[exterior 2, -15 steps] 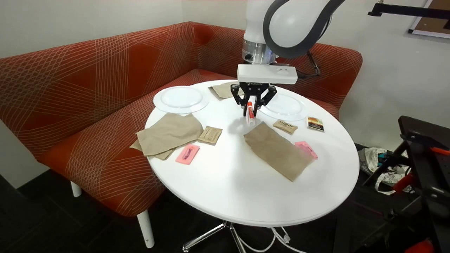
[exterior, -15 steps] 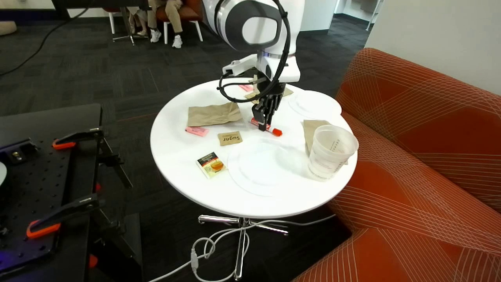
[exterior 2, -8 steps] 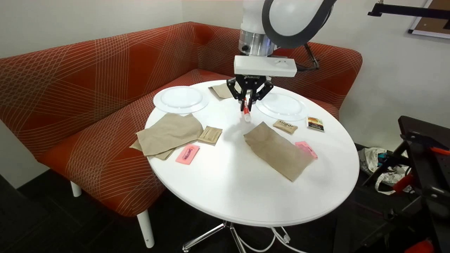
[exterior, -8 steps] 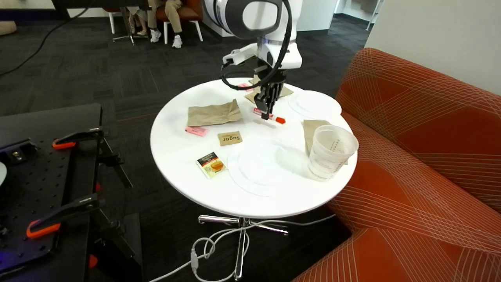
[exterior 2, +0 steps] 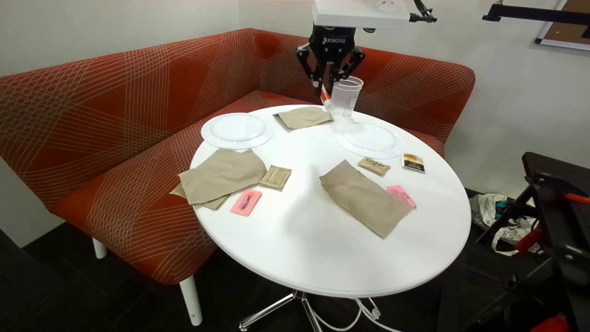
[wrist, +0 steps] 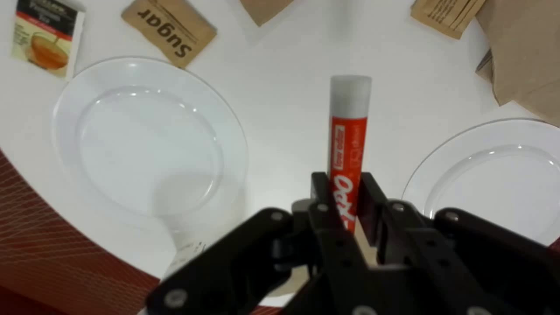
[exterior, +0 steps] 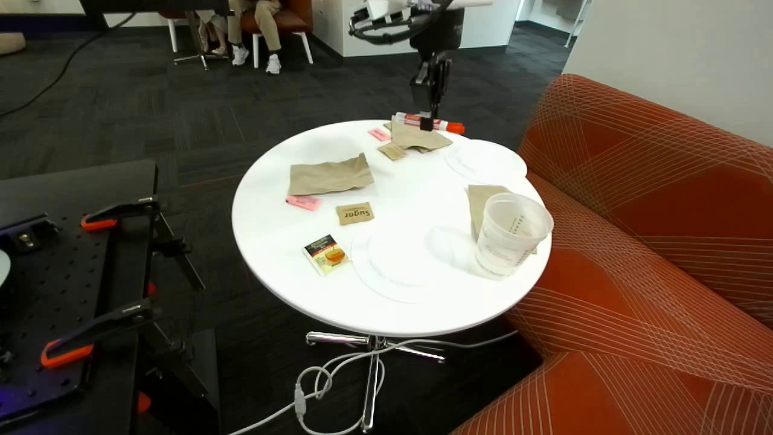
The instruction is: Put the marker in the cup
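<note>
Red and white, the marker (wrist: 348, 146) was clamped at mid-length by the gripper (wrist: 344, 188), roughly level above the table (exterior: 263, 220), its whitish end toward twelve o'clock in the wrist view. The cup (exterior: 510, 241) stood upright at about five o'clock from the gripper in an exterior view. Released crosswise, the marker was judged liable to bridge the rim and drop outside; carried too low, it could topple the cup, which looked thin-walled and light.
</note>
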### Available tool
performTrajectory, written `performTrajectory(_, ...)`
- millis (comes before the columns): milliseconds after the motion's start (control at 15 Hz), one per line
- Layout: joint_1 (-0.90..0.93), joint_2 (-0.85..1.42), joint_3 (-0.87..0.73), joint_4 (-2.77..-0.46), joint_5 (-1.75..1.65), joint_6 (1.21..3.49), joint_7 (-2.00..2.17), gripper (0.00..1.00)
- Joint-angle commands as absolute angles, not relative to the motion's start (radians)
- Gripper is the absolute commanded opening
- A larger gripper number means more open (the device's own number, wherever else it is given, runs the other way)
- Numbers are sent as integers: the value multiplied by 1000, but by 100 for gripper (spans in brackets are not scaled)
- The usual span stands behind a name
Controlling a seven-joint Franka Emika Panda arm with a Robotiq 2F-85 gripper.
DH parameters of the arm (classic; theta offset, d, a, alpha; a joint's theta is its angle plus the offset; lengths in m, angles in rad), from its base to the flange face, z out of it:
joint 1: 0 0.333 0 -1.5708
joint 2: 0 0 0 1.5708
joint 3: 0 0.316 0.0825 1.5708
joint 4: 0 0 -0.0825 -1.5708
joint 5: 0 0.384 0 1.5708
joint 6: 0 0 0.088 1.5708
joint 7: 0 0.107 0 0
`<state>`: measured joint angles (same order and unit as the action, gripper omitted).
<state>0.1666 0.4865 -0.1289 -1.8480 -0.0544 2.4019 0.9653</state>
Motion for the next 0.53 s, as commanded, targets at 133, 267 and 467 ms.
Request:
performTrajectory(133, 159, 448, -134, -1845, -158, 2363, 969, 19)
performTrajectory(267, 158, 444, -138, -1845, -170, 2360, 969, 19)
performTrajectory(467, 159, 444, -138, -1845, -174, 2360, 969, 5)
